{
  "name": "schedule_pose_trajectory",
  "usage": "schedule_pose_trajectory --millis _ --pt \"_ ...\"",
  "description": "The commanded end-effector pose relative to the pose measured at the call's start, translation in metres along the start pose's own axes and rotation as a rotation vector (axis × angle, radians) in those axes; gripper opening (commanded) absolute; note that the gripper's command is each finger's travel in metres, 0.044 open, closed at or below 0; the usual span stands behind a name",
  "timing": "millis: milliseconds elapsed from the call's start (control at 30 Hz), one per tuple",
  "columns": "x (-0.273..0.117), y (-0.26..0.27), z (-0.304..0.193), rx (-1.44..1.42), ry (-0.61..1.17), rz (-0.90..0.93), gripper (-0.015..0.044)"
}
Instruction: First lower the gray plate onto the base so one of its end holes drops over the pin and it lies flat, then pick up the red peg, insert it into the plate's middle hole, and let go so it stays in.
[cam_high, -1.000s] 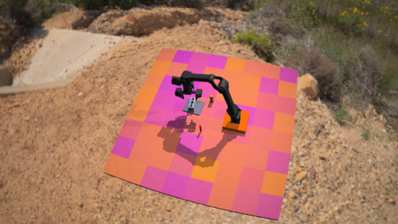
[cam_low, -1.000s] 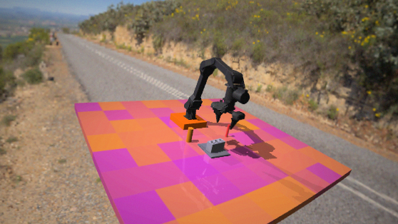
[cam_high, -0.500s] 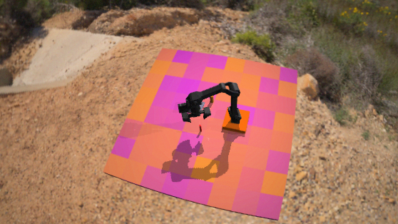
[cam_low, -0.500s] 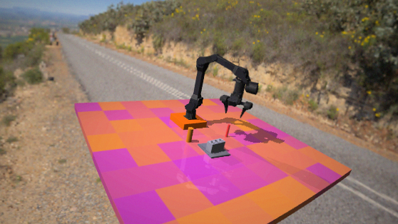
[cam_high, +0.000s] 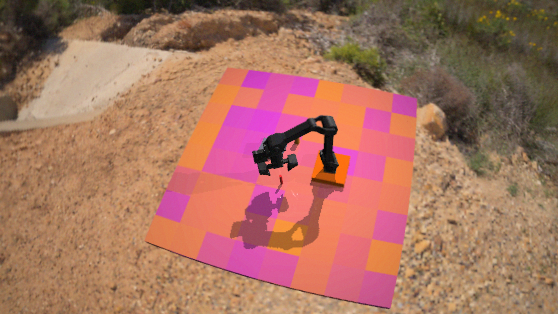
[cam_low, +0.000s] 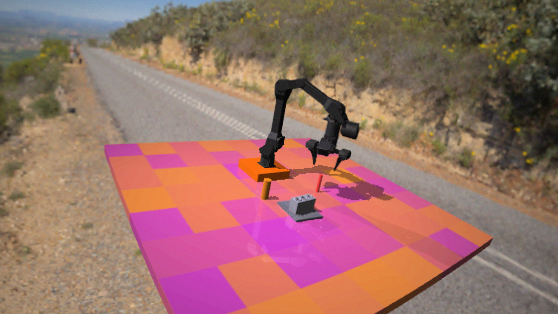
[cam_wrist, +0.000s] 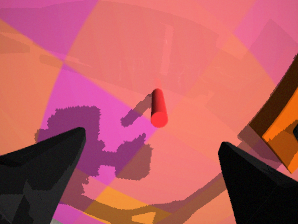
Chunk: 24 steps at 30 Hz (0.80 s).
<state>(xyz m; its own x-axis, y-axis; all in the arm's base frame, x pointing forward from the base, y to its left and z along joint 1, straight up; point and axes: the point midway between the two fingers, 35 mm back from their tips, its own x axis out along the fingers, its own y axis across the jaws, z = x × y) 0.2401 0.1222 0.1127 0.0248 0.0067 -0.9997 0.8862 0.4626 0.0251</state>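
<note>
The gray plate (cam_low: 302, 206), a block with a row of three round holes in its top, sits on the flat gray base (cam_low: 314, 216). It looks level; whether the pin is inside an end hole cannot be seen. The arm hides both in the top view. The red peg (cam_high: 281, 179) (cam_low: 319, 184) (cam_wrist: 158, 109) stands upright on the checkered table, apart from the plate, on the side toward the arm's shadow. My gripper (cam_high: 278, 167) (cam_low: 325, 167) (cam_wrist: 154, 142) is open and empty, pointing down above the peg's height. In the wrist view the peg lies ahead of the line between the fingertips.
A brownish-yellow cylinder (cam_high: 296, 142) (cam_low: 266, 189) stands upright near the gray base, on the side away from the peg. The arm's orange mount (cam_high: 340, 170) (cam_low: 254, 172) (cam_wrist: 285, 137) is close by, at the right edge of the wrist view.
</note>
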Motion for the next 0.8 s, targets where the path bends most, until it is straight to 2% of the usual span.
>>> schedule_pose_trajectory --millis 0,767 --pt "0.014 -0.002 0.000 0.005 0.002 -0.005 0.0440" --pt "0.046 -0.002 0.001 0.005 0.002 -0.005 0.0440"
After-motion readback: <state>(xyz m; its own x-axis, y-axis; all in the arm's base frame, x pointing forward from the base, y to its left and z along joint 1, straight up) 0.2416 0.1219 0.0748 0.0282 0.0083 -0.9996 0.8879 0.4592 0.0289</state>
